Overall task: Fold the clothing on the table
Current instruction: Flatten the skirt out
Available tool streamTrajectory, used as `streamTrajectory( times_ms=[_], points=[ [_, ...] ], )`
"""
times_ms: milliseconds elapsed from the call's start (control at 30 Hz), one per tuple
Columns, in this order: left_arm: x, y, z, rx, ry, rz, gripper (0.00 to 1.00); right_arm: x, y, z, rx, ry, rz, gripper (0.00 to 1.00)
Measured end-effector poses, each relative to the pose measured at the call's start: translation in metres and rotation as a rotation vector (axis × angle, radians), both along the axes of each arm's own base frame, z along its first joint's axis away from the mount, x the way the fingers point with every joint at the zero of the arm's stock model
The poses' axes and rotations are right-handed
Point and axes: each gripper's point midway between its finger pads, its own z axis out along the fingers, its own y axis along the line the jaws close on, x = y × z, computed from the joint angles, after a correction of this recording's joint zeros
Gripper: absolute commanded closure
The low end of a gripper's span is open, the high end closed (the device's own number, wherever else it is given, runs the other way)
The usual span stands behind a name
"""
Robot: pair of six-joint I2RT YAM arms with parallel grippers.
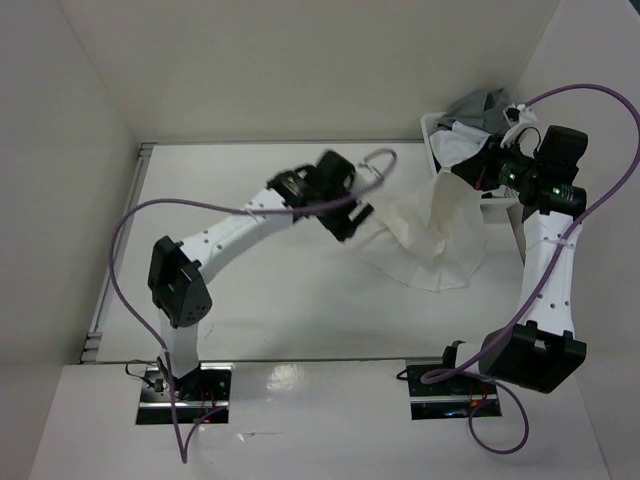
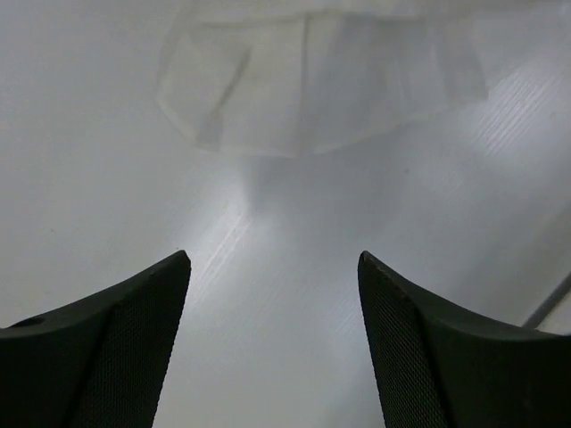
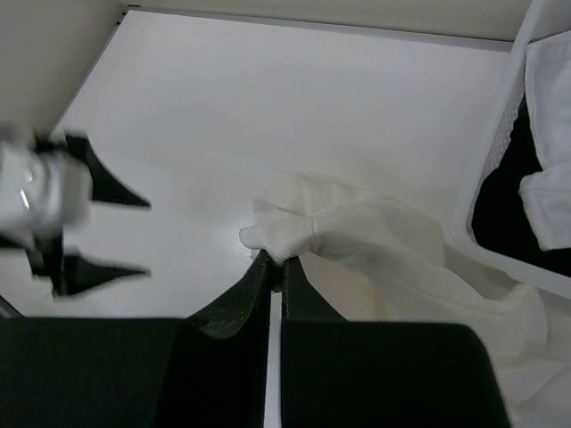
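the skirt (image 1: 425,240) lies on the right half of the table (image 1: 280,300), between the middle and the far right corner. its long axis runs on a slant: the wide hem spreads toward the middle and the near side, and the narrow end points up toward the far right corner, where it is lifted off the surface. it is thin white cloth, bunched and creased at the raised end and flatter at the hem. from the left wrist the hem (image 2: 321,80) shows straight pleat lines and a curved, slightly see-through edge resting on the table (image 2: 268,196). the right gripper (image 1: 480,180) is at the raised end; the right wrist view shows its jaws pressed together (image 3: 275,259) on a small rolled fold of the skirt (image 3: 375,232), pinching it above the table (image 3: 268,89). the left gripper (image 1: 352,216) hovers just beside the hem on its left side, over the middle of the table. its fingers (image 2: 134,339) stand wide apart with nothing between them (image 2: 274,259), only bare tabletop. a white basket (image 1: 432,135) stands at the far right corner just beyond the skirt, its rim (image 3: 495,169) close to the raised cloth. in it lie a grey garment (image 1: 480,105) and a plain white garment (image 1: 458,145).
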Motion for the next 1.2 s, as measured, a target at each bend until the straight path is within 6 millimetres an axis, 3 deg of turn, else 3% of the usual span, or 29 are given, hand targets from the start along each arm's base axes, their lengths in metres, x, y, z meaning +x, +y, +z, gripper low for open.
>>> streamTrajectory(
  times_ms=[100,200,267,333,400,500,633,900,1200],
  points=[
    [-0.062,-0.041,-0.051,0.157,-0.071,-0.059,0.14,0.0,0.0,0.0,0.0,0.001,-0.001,1.0],
    [-0.115,-0.086,-0.08,0.245,-0.191,-0.109,0.14,0.003,-0.002,-0.003,0.003,0.011,-0.006,1.0],
    [-0.132,-0.106,-0.094,0.281,-0.272,-0.096,0.11,0.005,-0.003,-0.006,0.006,0.022,-0.009,1.0],
    [-0.126,-0.111,-0.104,0.324,-0.356,-0.028,0.07,0.007,-0.003,-0.01,0.011,0.032,-0.01,1.0],
    [-0.105,-0.11,-0.111,0.372,-0.438,0.079,0.07,0.008,-0.004,-0.011,0.013,0.038,-0.012,1.0],
    [-0.072,-0.114,-0.117,0.411,-0.535,0.219,0.07,0.008,-0.004,-0.011,0.013,0.038,-0.013,1.0],
    [-0.051,-0.116,-0.119,0.425,-0.596,0.312,0.07,0.008,-0.005,-0.012,0.012,0.038,-0.016,1.0],
    [-0.064,-0.151,-0.099,0.292,-0.593,0.305,0.07,0.009,-0.013,-0.012,0.01,0.04,-0.04,1.0],
    [-0.087,-0.183,-0.11,0.193,-0.473,0.17,0.07,0.008,-0.014,-0.022,0.015,0.064,-0.052,1.0]
  ],
)
